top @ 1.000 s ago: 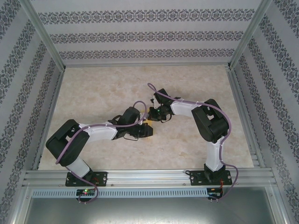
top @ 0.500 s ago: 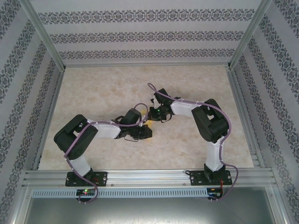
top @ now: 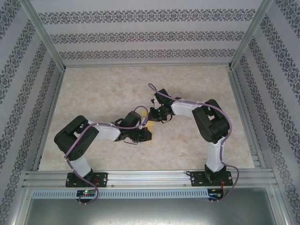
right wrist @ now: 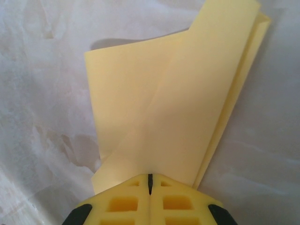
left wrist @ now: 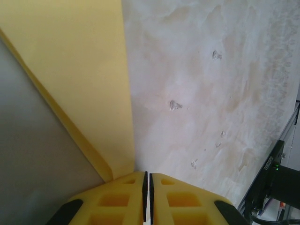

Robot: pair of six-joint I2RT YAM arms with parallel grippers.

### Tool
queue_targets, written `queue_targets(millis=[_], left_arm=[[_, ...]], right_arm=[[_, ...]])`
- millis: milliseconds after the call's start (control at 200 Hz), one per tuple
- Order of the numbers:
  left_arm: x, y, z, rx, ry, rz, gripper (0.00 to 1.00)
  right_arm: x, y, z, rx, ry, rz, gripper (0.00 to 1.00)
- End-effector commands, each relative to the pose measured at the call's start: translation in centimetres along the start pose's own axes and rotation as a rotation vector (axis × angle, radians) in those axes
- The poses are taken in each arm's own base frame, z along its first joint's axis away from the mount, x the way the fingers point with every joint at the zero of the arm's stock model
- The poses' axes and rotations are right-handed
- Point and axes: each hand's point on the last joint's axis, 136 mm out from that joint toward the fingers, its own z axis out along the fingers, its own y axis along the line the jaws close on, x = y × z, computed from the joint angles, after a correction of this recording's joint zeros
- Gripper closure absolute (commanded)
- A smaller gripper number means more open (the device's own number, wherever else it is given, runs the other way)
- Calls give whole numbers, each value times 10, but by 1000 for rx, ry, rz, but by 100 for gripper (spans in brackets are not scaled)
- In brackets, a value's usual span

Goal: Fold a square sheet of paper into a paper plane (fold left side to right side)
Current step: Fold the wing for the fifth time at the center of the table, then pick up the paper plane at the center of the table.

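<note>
Left wrist: left tool (left wrist: 146,183) is pinched almost fully together on the near corner of the thin matte yellow-orange sheet of paper (left wrist: 79,65). The sheet runs up-left over the beige marbled counter (left wrist: 201,93), with a folded layer edge showing.
Right wrist: right tool (right wrist: 150,182) is clamped tight on the sheet's narrow end. Folded layers fan away from it and throw a shadow on the counter.
Top: both tools meet mid-counter with the paper between them, mostly hidden.

The paper (right wrist: 187,93) sits mid-floor (top: 103,93) between the left gripper (left wrist: 146,176), near-left, and the right gripper (right wrist: 150,180), far-right.
</note>
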Motion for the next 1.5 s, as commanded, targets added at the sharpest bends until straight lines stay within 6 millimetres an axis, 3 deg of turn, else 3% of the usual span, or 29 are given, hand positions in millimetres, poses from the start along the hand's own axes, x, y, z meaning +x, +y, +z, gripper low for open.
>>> queue_targets(millis=[0,205,350,475,595,684,819,969,1039,1104,1239,1279,1384,1494], left_arm=[[29,8,-1,-33,66,-6,85],[32,-5,-7,2,61,16,86],[21,-16,-26,5,-1,42,86],[-4,-18,-64,-38,-142,59,79],[-33,-7,-114,-169,-336,72,60],[-52,6,-155,-310,-495,76,45],[-69,23,-203,-415,-689,10,33],[-76,30,-225,-462,-791,-12,28],[-77,30,-227,-467,-797,-17,27],[-77,31,-224,-461,-791,-20,27],[-74,34,-221,-468,-772,-23,26],[-73,35,-221,-470,-771,-25,26],[-73,35,-221,-467,-770,-26,26],[-74,33,-225,-471,-779,-21,25]], right_arm=[[19,-28,17,108,64,14,100],[14,-25,15,105,53,6,99],[-2,-8,1,70,-10,-30,96],[-24,11,-31,66,-124,-96,85],[-34,17,-66,114,-224,-137,71],[-30,13,-86,171,-263,-144,63],[-6,4,-98,313,-261,-174,46],[27,-2,-85,439,-208,-185,31],[36,-5,-72,465,-183,-176,30],[40,-6,-60,453,-159,-165,33],[40,-4,-47,455,-131,-152,56],[40,-3,-47,460,-130,-162,64],[37,2,-52,457,-141,-178,100],[34,25,-64,374,-177,-222,100]])
